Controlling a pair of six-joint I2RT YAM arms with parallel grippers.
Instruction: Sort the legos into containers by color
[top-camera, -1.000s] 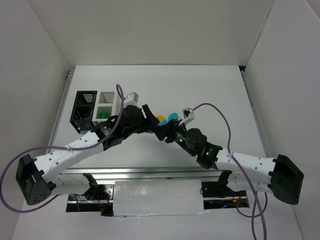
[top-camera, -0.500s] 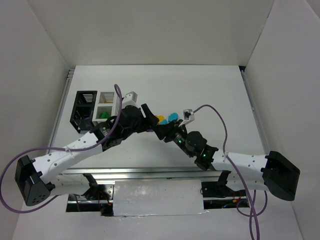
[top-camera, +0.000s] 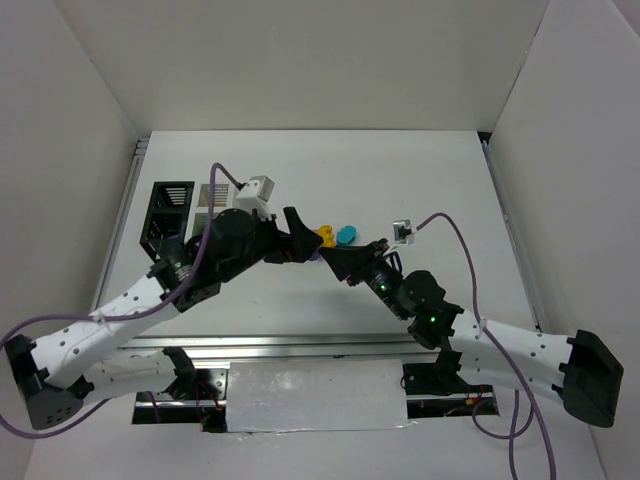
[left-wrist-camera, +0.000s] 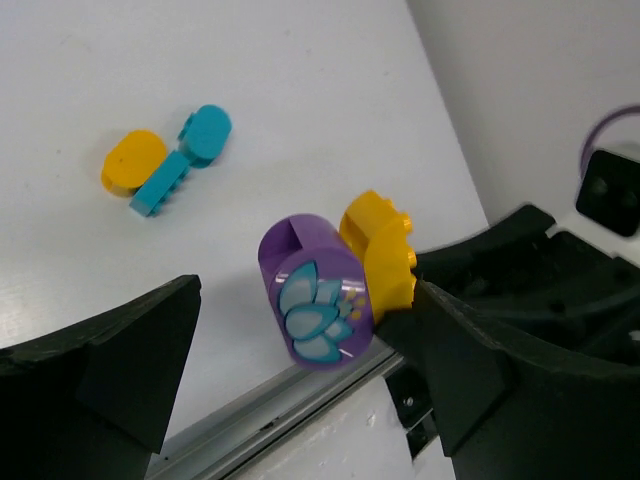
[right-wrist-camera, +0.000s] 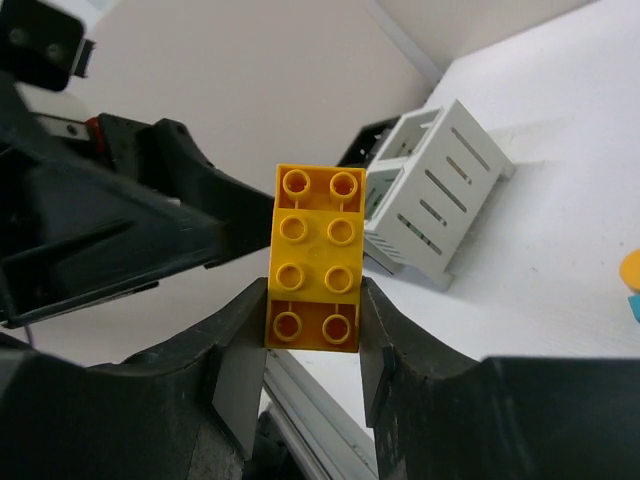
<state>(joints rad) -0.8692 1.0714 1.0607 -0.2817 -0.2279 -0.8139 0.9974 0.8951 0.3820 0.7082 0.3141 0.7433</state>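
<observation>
My right gripper (right-wrist-camera: 313, 305) is shut on a yellow-orange two-by-four lego (right-wrist-camera: 312, 255) and holds it in the air. In the left wrist view a round purple lego (left-wrist-camera: 315, 305) with a flower print is stuck to that yellow lego (left-wrist-camera: 385, 255). My left gripper (left-wrist-camera: 305, 300) is open around this pair, its left finger clear of the purple one. In the top view the two grippers, left (top-camera: 303, 240) and right (top-camera: 342, 260), meet above mid-table. The white container (right-wrist-camera: 440, 200) and the black container (right-wrist-camera: 372, 140) stand beyond; my left arm hides most of the white one from above.
An orange rounded lego (left-wrist-camera: 133, 160) and two teal legos (left-wrist-camera: 160, 187) (left-wrist-camera: 207, 132) lie together on the table, seen from above at the yellow one (top-camera: 325, 236) and the teal one (top-camera: 346, 234). The black container (top-camera: 170, 205) is at the left. A metal rail runs along the near table edge (top-camera: 320, 345).
Both arms have shifted: the left arm swung up and over the white container, hiding its green legos, and the right arm stretched out to the right. The grippers still meet at mid-table.
</observation>
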